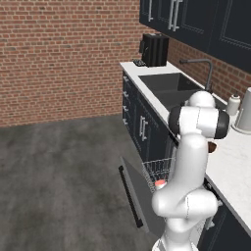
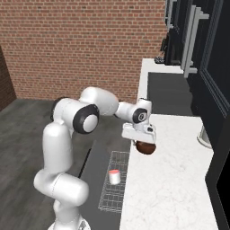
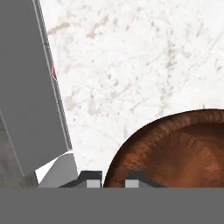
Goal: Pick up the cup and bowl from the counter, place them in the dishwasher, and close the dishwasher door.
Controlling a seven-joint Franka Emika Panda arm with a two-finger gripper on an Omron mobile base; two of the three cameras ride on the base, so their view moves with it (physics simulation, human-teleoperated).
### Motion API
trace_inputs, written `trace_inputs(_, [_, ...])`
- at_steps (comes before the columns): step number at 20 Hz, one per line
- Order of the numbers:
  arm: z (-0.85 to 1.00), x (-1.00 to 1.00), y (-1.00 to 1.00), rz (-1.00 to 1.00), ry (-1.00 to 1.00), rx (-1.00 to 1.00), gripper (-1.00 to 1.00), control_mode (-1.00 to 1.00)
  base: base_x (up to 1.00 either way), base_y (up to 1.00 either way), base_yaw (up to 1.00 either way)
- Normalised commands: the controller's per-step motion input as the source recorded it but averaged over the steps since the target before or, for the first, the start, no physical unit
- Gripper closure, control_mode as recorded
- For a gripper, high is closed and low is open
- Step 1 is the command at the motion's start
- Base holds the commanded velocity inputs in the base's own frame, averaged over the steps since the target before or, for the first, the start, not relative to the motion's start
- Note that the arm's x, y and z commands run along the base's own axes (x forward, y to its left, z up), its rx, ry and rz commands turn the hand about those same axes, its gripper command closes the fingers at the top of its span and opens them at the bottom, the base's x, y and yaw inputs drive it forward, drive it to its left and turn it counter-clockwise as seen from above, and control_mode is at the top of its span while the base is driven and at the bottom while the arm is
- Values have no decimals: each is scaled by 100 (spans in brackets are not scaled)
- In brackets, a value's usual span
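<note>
Glossy reddish-brown bowl (image 3: 175, 148), round with a ridged rim, clamped at its edge in my jaws above the white marble desk (image 3: 131, 52).

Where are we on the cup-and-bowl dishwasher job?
Done: the cup stands in the pulled-out wire rack of the dishwasher. In hand: the gripper is over the counter with its fingers straddling the rim of the bowl; the hand view shows the rim between the tips, so it looks gripped. Left: carry the bowl to the rack, then shut the dishwasher door, which lies open.
</note>
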Motion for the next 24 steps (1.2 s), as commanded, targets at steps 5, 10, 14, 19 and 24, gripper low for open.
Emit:
trace_inputs(5, [23,-79,97,0,-24,0,100,-100,0,0,0])
trace_inputs(10, [35,-67,100,0,-5,0,100,-100,0,0,0])
trace_inputs(14, [41,-31,100,2,5,0,100,-100,0,0,0])
trace_inputs(19, [13,-21,92,15,4,0,100,-100,0,0,0])
trace_inputs(24, [-9,24,36,21,1,-1,100,-100,0,0,0])
